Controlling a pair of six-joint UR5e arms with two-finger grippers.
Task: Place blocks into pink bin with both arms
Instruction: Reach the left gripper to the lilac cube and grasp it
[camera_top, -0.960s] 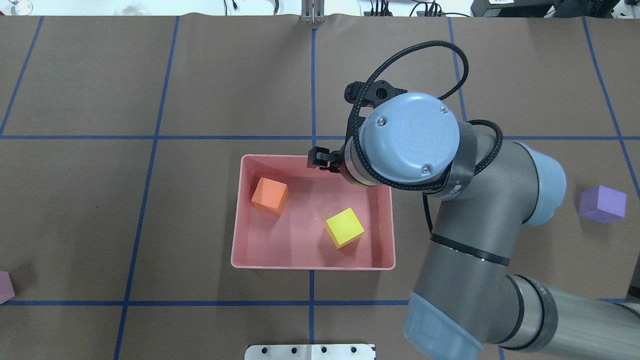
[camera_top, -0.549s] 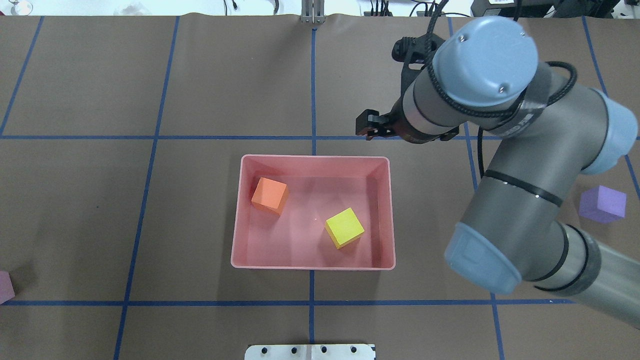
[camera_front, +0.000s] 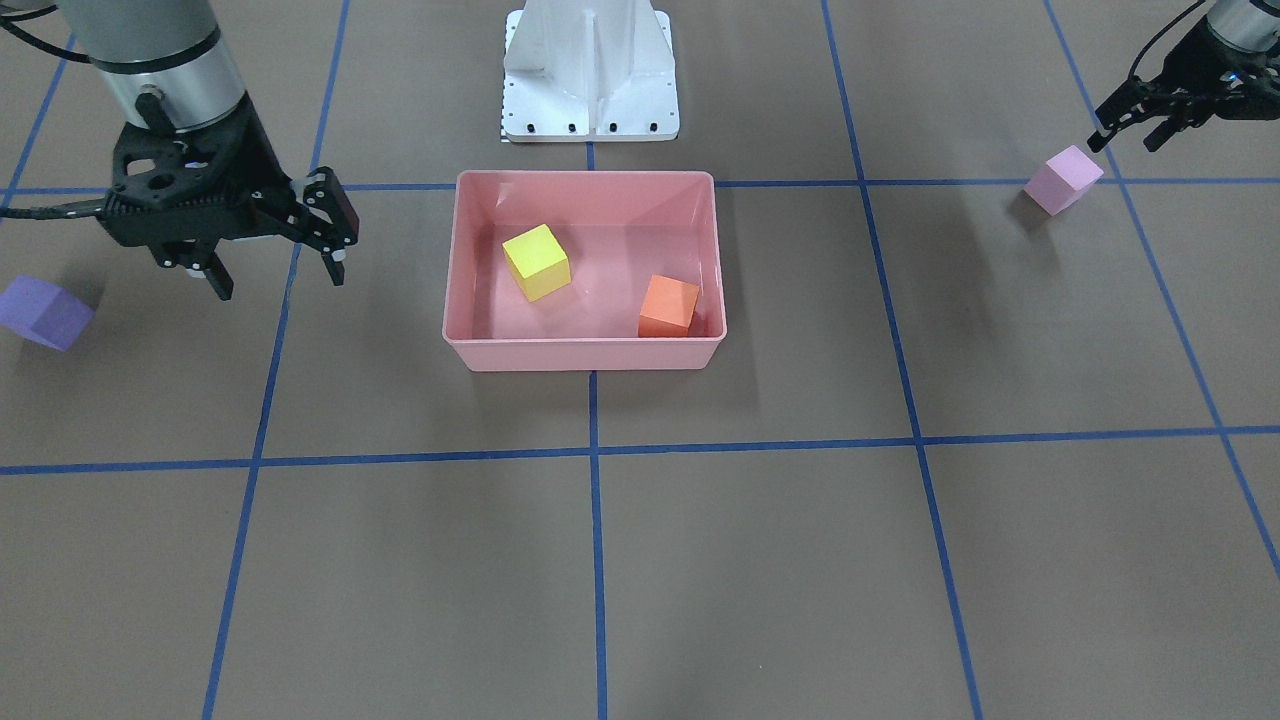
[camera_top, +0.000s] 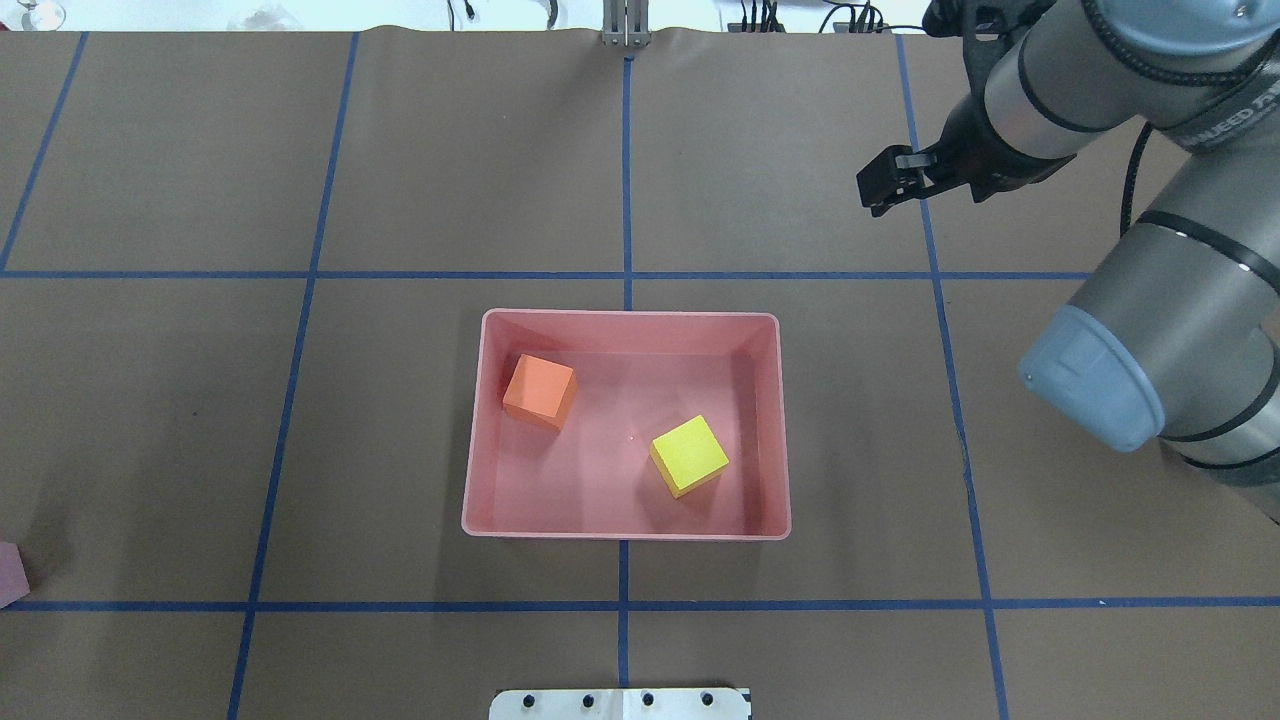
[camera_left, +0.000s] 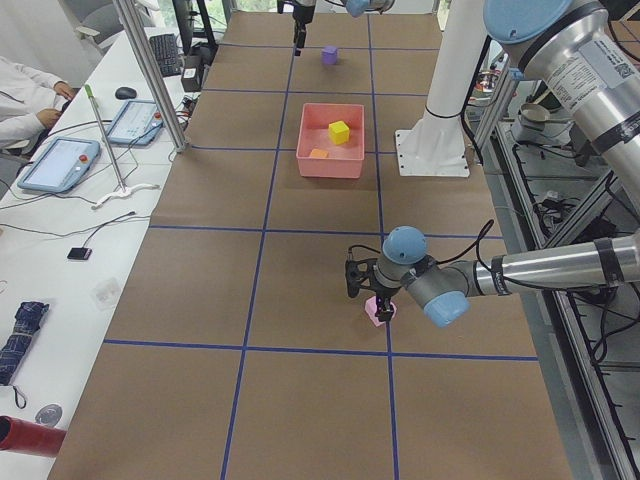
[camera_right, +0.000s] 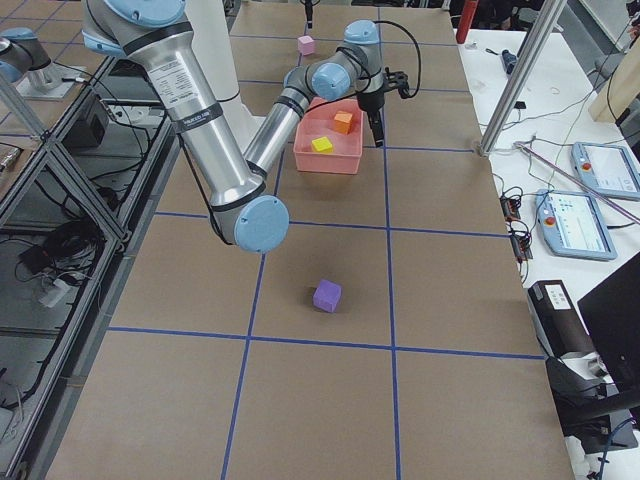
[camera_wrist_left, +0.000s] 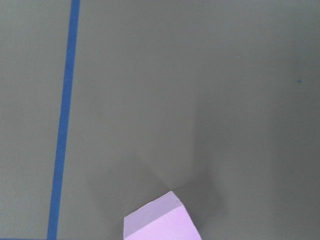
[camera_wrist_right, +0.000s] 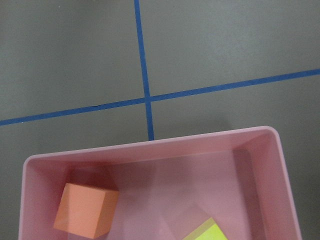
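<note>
The pink bin sits mid-table and holds the orange block and the yellow block. My right gripper hangs open and empty above the table, off the bin's side, between the bin and the purple block. In the overhead view the purple block is hidden behind the right arm. The light pink block lies on the table, and my left gripper hovers open just beside it. That block's corner shows at the bottom of the left wrist view. The right wrist view shows the bin's rim.
The white pedestal base stands behind the bin. Blue tape lines grid the brown table cover. An aluminium post and a side table with tablets and a person's hands stand past the far edge.
My right arm has swung away from over the bin's far rim, out to the right and farther from the robot, and now hides the purple block. The gripper stayed empty. The blocks in the bin have not moved.
</note>
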